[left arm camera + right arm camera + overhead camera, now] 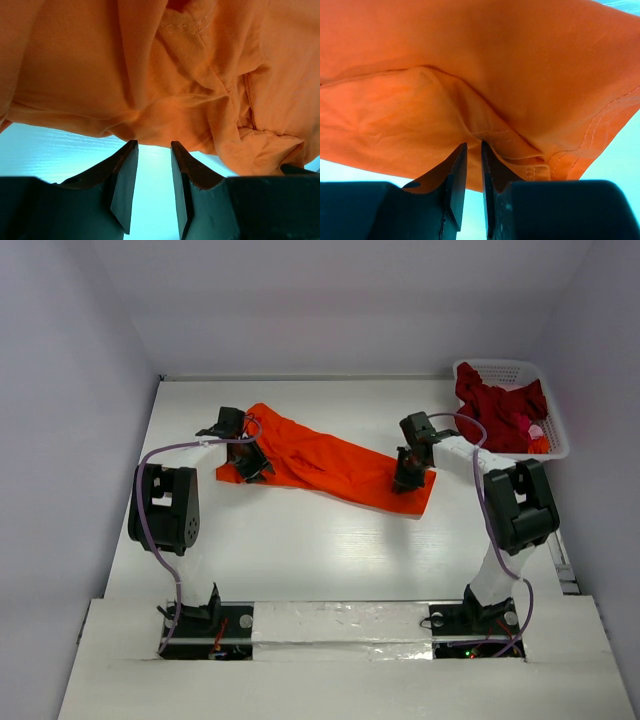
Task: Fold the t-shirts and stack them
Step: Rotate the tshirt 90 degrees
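The bright orange t-shirt lies bunched in a long diagonal strip across the table, from back left to front right. My left gripper stands at its left end; in the left wrist view its jaws are open, with bare table between them and the tips at the hem of the orange t-shirt. My right gripper is at the strip's right end. Its jaws stand a narrow gap apart, tips against a stitched fold of the orange t-shirt, with no cloth between them. The dark crimson t-shirt sits crumpled in the basket.
The white latticed basket stands at the back right corner, close behind my right arm, with bits of pink and orange cloth beside the crimson tee. White walls close off the table at the back and both sides.
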Controlling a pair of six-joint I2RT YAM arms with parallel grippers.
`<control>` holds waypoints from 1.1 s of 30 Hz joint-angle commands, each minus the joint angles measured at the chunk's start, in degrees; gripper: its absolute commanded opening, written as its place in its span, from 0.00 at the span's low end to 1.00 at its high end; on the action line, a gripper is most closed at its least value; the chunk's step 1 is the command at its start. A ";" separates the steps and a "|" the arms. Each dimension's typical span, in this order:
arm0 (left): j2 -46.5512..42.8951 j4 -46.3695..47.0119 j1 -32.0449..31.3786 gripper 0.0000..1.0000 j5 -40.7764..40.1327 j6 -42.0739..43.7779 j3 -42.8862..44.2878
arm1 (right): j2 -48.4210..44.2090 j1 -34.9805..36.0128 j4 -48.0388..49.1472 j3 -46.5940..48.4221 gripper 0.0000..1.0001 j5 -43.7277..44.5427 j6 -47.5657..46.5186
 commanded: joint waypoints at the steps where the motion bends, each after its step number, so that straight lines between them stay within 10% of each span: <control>1: -1.14 -0.40 0.25 0.29 0.45 0.79 0.84 | 0.16 0.48 1.30 1.62 0.23 3.57 1.14; 30: -1.49 0.03 1.30 0.29 1.59 0.97 0.49 | 6.22 0.48 0.86 5.49 0.23 6.56 1.67; 33: -1.40 -0.05 1.30 0.29 1.59 1.06 0.58 | 6.92 0.48 0.59 5.84 0.10 6.65 1.58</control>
